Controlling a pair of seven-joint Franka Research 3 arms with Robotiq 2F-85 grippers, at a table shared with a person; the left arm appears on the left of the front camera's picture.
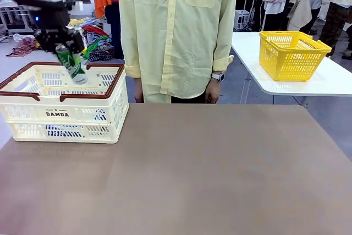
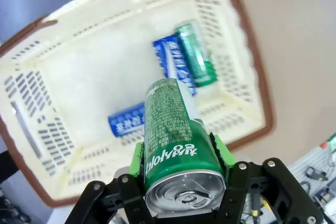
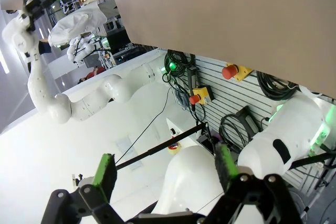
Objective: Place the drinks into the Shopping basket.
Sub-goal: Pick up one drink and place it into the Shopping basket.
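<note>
Green aluminium, silver-topped, the held can (image 2: 176,145) sat clamped between the green pads of the left gripper (image 1: 65,45), whose fingers closed on its body near the top end. In the front view, this can (image 1: 71,63) hung tilted above the Shopping basket (image 1: 118,89), its long axis running from 11 o'clock down to 5 o'clock, with the lower end just inside the brown rim line near the far wall. In the left wrist view, the can's axis pointed from 6 o'clock toward 12 o'clock, straight at the basket floor, so the release path appeared to lie directly below the fingers. Three drinks already lay flat on that floor: a green can (image 2: 195,53) at 1 o'clock, a blue can (image 2: 170,59) touching it, and another blue can (image 2: 126,119) apart at 9 o'clock. The right gripper (image 3: 165,174) stood with fingers spread wide and held nothing, well away from the basket; the left arm was judged the working arm. A person (image 1: 176,31) stood at the far side of the table (image 1: 192,174). A yellow basket (image 1: 291,53) rested on another table.
</note>
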